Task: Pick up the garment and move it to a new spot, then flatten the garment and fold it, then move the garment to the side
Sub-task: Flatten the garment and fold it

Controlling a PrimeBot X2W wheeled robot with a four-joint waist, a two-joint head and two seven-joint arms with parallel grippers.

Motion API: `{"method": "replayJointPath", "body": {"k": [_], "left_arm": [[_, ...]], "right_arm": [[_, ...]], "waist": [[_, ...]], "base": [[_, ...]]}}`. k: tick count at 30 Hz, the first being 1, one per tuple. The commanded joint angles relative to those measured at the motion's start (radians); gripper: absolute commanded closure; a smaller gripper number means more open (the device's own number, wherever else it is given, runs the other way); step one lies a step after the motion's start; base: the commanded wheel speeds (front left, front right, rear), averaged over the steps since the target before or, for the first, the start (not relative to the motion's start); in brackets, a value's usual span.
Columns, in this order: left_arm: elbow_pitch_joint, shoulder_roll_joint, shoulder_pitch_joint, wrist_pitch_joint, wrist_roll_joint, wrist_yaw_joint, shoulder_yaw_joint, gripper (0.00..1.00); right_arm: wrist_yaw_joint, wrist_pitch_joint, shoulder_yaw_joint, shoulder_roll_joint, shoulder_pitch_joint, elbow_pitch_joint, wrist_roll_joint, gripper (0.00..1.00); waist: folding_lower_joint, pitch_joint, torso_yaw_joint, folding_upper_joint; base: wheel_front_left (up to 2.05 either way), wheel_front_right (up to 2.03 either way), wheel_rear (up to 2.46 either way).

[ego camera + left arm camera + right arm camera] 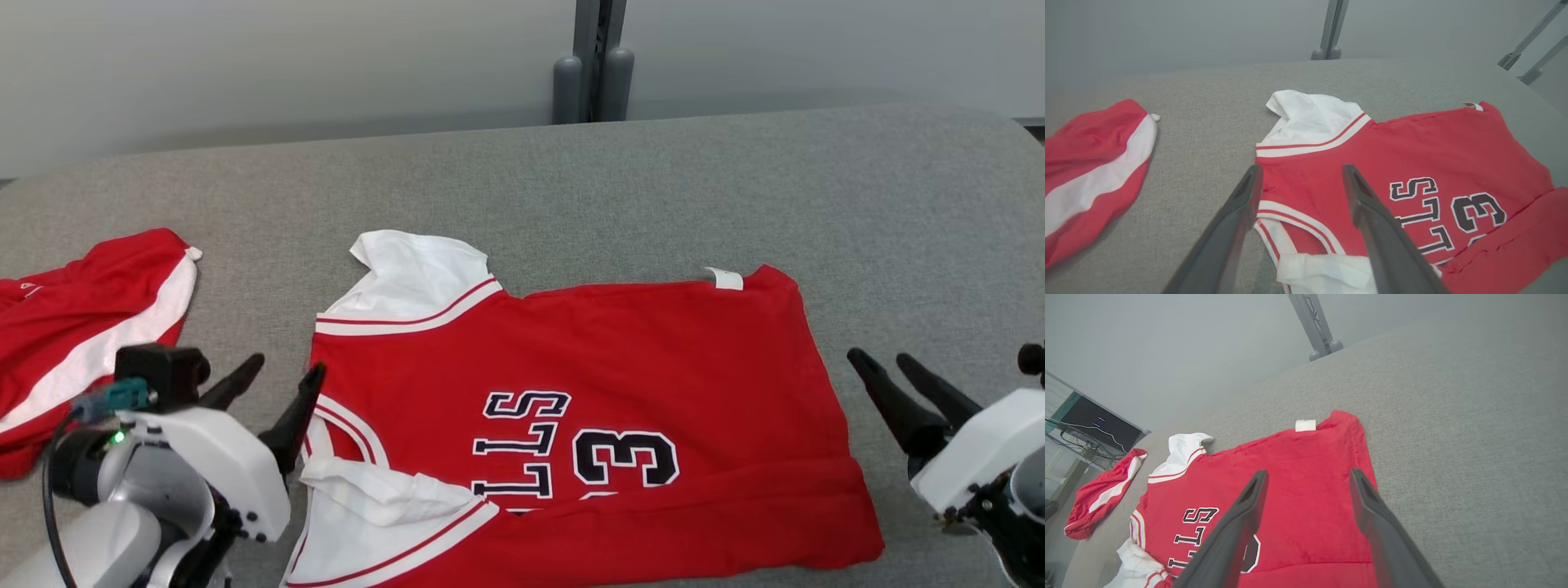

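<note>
Jersey (620, 384), red with white sleeves, lying flat and sideways at the middle of the grey surface (571, 188), with the collar end toward the robot's left and the hem end toward its right. Near long edge folded over, covering part of the dark lettering. Left gripper (287, 366): fingers apart, holding nothing, at the collar end, one fingertip over the jersey's edge in the head view; contact cannot be told. Right gripper (878, 356): fingers apart, empty, just beside the hem end, clear of the cloth. Second garment (73, 327), red with a white stripe, crumpled at far left, apart from the jersey.
</note>
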Motion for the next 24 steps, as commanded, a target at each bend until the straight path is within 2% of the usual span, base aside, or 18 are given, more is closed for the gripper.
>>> {"method": "replayJointPath", "body": {"k": [1, 10, 15, 24], "left_arm": [[0.018, 0.005, -0.037, 0.008, 0.013, -0.014, 0.001, 0.0], [0.241, -0.067, -0.285, 0.136, -0.037, -0.17, -0.016, 0.0], [0.383, -0.105, -0.404, 0.195, -0.061, -0.232, -0.014, 0.0], [0.563, -0.132, -0.602, 0.332, -0.07, -0.323, -0.037, 0.0]], "right_arm": [[0.001, -0.015, 0.003, -0.01, -0.03, 0.016, -0.008, 0.0], [0.001, -0.098, 0.049, -0.045, -0.253, 0.211, -0.039, 0.0], [0.001, -0.096, 0.072, -0.057, -0.375, 0.34, -0.016, 0.0], [0.001, -0.091, 0.144, -0.059, -0.584, 0.528, 0.033, 0.0]], "waist": [[0.0, 0.019, -0.01, 0.0], [0.0, 0.101, -0.031, 0.0], [0.0, 0.153, -0.044, 0.0], [0.0, 0.255, -0.078, 0.0]], "base": [[0.0, 0.0, 0.0], [0.0, 0.0, 0.0], [0.0, 0.0, 0.0], [0.0, 0.0, 0.0]]}}
